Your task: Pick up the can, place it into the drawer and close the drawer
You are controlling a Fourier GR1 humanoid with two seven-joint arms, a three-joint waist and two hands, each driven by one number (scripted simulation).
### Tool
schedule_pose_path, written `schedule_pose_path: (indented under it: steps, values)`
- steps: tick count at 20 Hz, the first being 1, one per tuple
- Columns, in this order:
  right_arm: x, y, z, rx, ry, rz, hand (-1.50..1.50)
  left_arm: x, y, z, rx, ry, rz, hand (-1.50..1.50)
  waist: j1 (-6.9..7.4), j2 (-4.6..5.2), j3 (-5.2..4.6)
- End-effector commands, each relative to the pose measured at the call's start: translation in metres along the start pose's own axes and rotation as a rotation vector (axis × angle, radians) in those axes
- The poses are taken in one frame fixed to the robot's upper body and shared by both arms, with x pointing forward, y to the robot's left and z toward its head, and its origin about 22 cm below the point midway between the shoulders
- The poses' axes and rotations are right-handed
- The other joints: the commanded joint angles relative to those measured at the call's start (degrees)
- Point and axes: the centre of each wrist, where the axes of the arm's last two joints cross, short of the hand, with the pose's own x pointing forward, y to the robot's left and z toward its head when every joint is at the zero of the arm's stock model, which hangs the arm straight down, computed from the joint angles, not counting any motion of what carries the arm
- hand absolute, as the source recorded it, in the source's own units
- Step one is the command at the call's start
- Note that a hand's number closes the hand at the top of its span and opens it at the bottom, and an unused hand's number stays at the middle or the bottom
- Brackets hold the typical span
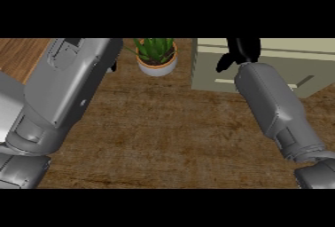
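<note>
No can shows anywhere in the head view. A cream drawer unit (274, 66) stands at the upper right, its front with a handle (304, 82) facing the counter. My right hand (241, 49) reaches over the unit's top edge, with the thumb hanging down toward the front and nothing visible in it. The fingers run up to the view's top. My left forearm (65, 88) fills the left side. Of my left hand only a small black tip (114, 66) peeks out beside the forearm.
A white pot with a green plant (157, 57) stands at the top middle, between the two arms and just left of the drawer unit. The brown wooden counter (170, 142) spreads across the middle and front.
</note>
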Motion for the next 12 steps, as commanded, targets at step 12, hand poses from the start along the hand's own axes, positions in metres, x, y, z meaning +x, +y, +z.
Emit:
schedule_pose_path:
  steps: [12]
  values:
    - [0.029,-0.030,-0.038,-0.117,-0.020,-0.231,-1.50,-0.013,0.045,0.011,-0.014,0.009,0.001,-1.50,1.22,-0.07,-0.20]
